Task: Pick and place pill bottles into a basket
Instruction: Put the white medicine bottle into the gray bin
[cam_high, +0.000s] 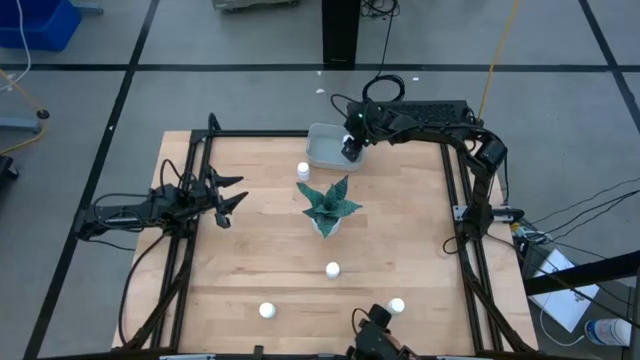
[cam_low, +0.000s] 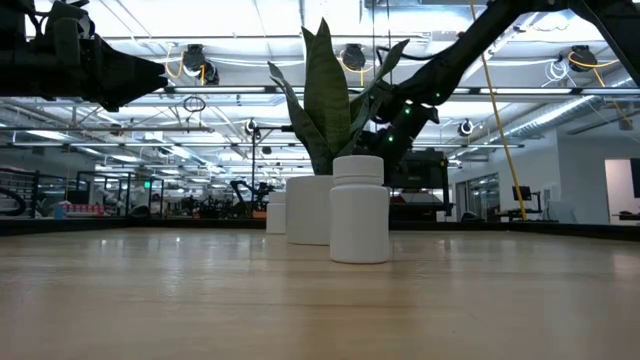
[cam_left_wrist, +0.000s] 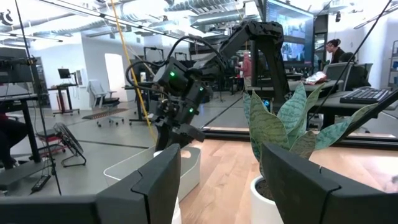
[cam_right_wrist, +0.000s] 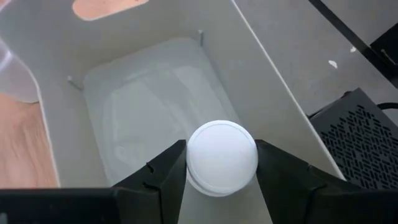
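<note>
— Over the far edge of the wooden table (cam_high: 400, 250), what does the right gripper (cam_right_wrist: 221, 163) hold?
— It pinches a small white round-capped pill bottle (cam_right_wrist: 221, 157) above the shallow pale grey-blue plastic basket (cam_right_wrist: 261, 74).
— And the left gripper (cam_high: 232, 197)?
— Spread, waiting near the left edge.

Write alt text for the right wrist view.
The right gripper holds a white pill bottle by its cap, poised over the pale grey-blue basket, whose floor shows nothing else. Wooden table lies beside the basket.
</note>
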